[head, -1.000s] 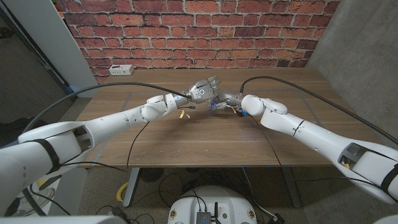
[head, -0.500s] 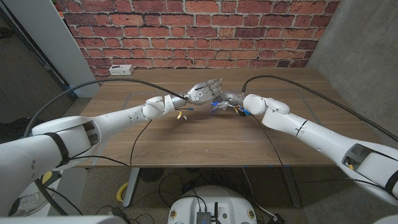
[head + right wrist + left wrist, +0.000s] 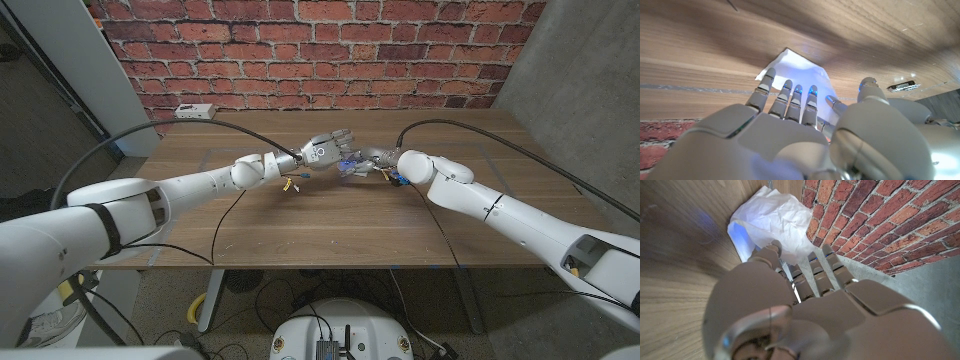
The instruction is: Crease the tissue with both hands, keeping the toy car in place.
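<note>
Head view, tissue: a small white tissue [image 3: 349,167] is held up over the wooden table [image 3: 330,225] near its middle, between the two hands; it looks rumpled, partly hidden by them.
Left wrist view, tissue: the white sheet [image 3: 771,222] is held crumpled above the wood at the left hand's fingertips [image 3: 771,250], one edge raised.
Right wrist view, tissue: a white corner [image 3: 795,67] pokes out past the right hand's fingers [image 3: 785,95], which lie spread over the sheet.
Toy car: cannot be made out; too small or covered.
Left hand: [image 3: 326,146] just left of the tissue, fingers extended and a little apart, holding it between thumb and fingers.
Right hand: [image 3: 372,160] low on the tissue's right side, fingers stretched out on the paper, not curled round it.
Table: a white power strip [image 3: 194,111] sits at the far left edge.
Backdrop: a red brick wall [image 3: 320,40] stands behind.
</note>
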`<action>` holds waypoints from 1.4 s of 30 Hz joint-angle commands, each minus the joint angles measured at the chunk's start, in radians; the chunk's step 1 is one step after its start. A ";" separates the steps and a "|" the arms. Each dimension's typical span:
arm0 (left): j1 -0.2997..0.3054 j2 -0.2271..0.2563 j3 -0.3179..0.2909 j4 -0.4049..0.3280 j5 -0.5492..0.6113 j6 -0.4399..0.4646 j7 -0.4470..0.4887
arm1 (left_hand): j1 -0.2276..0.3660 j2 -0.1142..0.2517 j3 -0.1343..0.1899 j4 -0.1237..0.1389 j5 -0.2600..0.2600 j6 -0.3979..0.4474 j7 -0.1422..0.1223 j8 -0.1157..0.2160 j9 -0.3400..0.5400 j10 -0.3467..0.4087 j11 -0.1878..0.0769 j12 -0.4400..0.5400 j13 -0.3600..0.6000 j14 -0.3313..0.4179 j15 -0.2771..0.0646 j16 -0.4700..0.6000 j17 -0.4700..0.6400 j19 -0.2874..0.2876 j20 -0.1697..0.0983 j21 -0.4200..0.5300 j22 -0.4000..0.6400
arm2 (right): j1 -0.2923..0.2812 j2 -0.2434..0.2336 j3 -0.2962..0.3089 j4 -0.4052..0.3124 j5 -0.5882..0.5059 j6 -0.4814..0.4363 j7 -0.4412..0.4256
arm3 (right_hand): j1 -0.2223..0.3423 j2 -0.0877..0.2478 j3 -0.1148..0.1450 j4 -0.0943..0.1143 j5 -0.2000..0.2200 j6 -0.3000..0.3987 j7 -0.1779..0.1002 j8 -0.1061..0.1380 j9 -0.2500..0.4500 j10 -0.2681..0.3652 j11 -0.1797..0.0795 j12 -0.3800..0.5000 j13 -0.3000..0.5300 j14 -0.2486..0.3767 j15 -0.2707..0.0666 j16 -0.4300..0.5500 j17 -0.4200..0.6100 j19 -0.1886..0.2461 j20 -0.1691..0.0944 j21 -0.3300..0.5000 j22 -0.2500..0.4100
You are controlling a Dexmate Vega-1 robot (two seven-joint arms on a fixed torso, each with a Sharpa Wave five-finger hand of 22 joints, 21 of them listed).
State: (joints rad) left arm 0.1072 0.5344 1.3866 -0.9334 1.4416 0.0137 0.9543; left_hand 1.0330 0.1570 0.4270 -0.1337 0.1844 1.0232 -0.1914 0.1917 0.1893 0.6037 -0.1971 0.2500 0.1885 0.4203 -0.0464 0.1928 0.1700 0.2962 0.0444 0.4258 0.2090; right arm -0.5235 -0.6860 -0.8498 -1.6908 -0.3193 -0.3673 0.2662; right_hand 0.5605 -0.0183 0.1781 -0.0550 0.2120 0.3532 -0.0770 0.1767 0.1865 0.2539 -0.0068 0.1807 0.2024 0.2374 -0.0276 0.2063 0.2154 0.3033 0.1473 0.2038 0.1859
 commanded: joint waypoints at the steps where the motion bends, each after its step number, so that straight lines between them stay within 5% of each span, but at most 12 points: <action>1: -0.044 -0.021 0.056 0.042 -0.009 0.008 0.040 | -0.012 0.000 0.008 0.002 -0.007 0.013 -0.004 0.002 0.001 0.009 -0.002 -0.005 0.003 0.015 -0.152 -0.001 0.003 0.009 0.001 0.006 0.003 | -0.116 -0.069 0.119 -0.095 0.078 -0.027 -0.130 | -0.011 0.063 0.021 0.014 0.016 -0.008 0.006 0.008 0.004 -0.032 0.007 0.001 0.005 -0.043 0.012 -0.004 0.011 -0.026 0.019 -0.007 0.000; 7: -0.070 -0.043 0.080 0.069 -0.004 0.009 0.066 | -0.015 -0.001 0.008 0.002 -0.008 0.017 -0.008 0.003 0.002 0.014 -0.004 -0.005 0.003 0.016 -0.155 -0.002 0.003 0.009 -0.001 0.007 0.003 | -0.213 -0.098 0.188 -0.153 0.061 -0.050 -0.310 | 0.062 0.119 0.084 -0.039 0.000 -0.002 0.014 0.017 0.003 -0.045 0.013 0.012 0.004 -0.088 0.015 -0.011 0.002 -0.119 0.007 -0.023 -0.001; 12: -0.097 -0.069 0.107 0.102 -0.001 -0.002 0.088 | -0.018 -0.001 0.009 0.002 -0.009 0.018 -0.009 0.003 0.002 0.020 -0.005 -0.005 0.003 0.017 -0.156 -0.003 0.003 0.008 -0.001 0.008 0.003 | -0.281 -0.104 0.230 -0.182 0.030 -0.077 -0.449 | 0.085 0.126 0.105 -0.062 -0.009 0.000 0.013 0.018 0.002 -0.050 0.014 0.014 0.003 -0.127 0.013 -0.020 -0.001 -0.172 0.002 -0.029 -0.003; 19: -0.136 -0.133 0.162 0.189 -0.003 -0.034 0.137 | -0.022 -0.001 0.011 0.002 -0.009 0.022 -0.014 0.003 0.002 0.022 -0.007 -0.008 0.003 0.018 -0.157 -0.004 0.004 0.007 0.000 0.009 0.002 | -0.347 -0.080 0.253 -0.200 -0.048 -0.143 -0.632 | 0.144 0.162 0.169 -0.104 -0.006 -0.003 0.004 0.017 0.002 -0.088 0.001 0.009 0.003 -0.212 0.007 -0.026 -0.003 -0.240 -0.004 -0.023 -0.005; 28: -0.157 -0.194 0.207 0.263 -0.015 -0.049 0.163 | -0.024 -0.001 0.015 0.000 -0.008 0.026 -0.020 0.003 0.002 0.028 -0.007 -0.010 0.003 0.018 -0.160 -0.006 0.004 0.007 -0.001 0.011 0.002 | -0.386 -0.063 0.278 -0.199 -0.063 -0.156 -0.724 | 0.142 0.190 0.201 -0.089 -0.009 0.027 -0.001 0.025 0.002 -0.056 -0.012 0.026 0.002 -0.172 -0.015 0.006 0.004 -0.165 -0.047 0.011 -0.005; 34: -0.155 -0.234 0.211 0.316 -0.008 -0.054 0.163 | -0.020 -0.004 0.019 -0.008 -0.008 0.022 -0.011 0.000 0.001 0.028 -0.008 -0.014 0.003 0.018 -0.164 -0.008 0.003 0.010 -0.004 0.014 0.001 | -0.404 -0.065 0.291 -0.197 -0.064 -0.130 -0.764 | 0.144 0.189 0.207 -0.089 -0.009 0.045 -0.001 0.029 0.002 -0.045 -0.010 0.030 0.001 -0.155 -0.015 0.014 0.003 -0.137 -0.050 0.020 -0.006; 42: -0.138 -0.264 0.192 0.358 -0.010 -0.044 0.163 | -0.029 -0.044 -0.042 -0.017 -0.012 -0.221 -0.029 -0.030 -0.008 -0.050 0.000 -0.050 0.006 -0.014 -0.164 -0.004 0.011 0.007 -0.010 0.023 -0.003 | -0.408 -0.077 0.299 -0.196 -0.059 -0.108 -0.759 | 0.146 0.175 0.210 -0.096 -0.010 0.046 0.001 0.028 0.002 -0.040 -0.009 0.030 0.001 -0.148 -0.013 0.014 0.000 -0.126 -0.046 0.022 -0.006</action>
State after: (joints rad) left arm -0.0398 0.3217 1.5830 -0.6442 1.4325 -0.0327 1.1088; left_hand 1.0084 0.1255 0.4051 -0.1543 0.1766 0.8674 -0.2121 0.1614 0.1812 0.5699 -0.1968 0.2059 0.1884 0.4177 -0.0443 0.1848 0.1771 0.3018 0.0389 0.4420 0.2045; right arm -0.9076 -0.7538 -0.5695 -1.8861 -0.3765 -0.5008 -0.4549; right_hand 0.7016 0.1676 0.3828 -0.1462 0.2029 0.3913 -0.0788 0.2000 0.1860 0.2040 -0.0124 0.2079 0.2023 0.0842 -0.0357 0.2147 0.2140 0.1685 0.1000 0.2206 0.1765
